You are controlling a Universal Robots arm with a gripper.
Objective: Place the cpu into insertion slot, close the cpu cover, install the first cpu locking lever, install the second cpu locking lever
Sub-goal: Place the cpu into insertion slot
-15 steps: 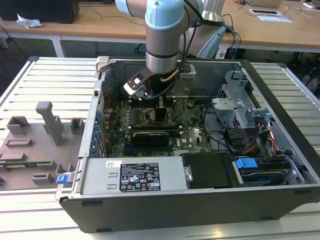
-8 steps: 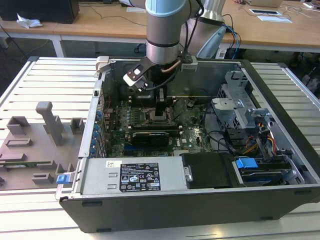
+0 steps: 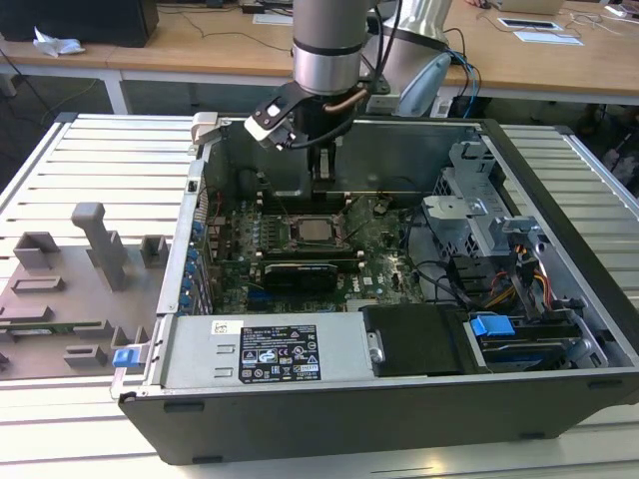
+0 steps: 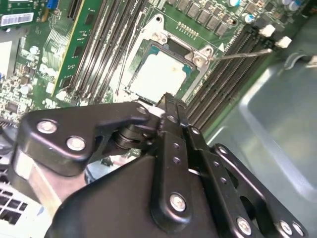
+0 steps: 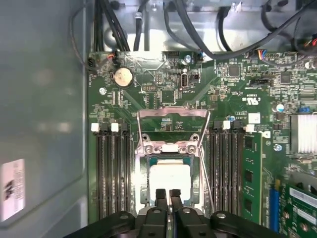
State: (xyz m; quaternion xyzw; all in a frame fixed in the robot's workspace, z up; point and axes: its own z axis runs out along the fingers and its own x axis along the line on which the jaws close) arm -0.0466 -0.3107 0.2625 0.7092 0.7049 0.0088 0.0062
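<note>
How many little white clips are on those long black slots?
4: two clips on the socket's side nearer the case wall, two on its other side. The gripper hides the slots' far ends, so maybe more.

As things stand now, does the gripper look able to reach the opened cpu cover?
Probably yes. The gripper hangs close over the seated cpu, and the cpu cover stands swung open just beyond it. Between them I see nothing; only low memory slots lie at the sides.

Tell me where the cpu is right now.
In the first wrist view the cpu lies in the insertion slot, between the two banks of memory slots, with the gripper over one edge.
</note>
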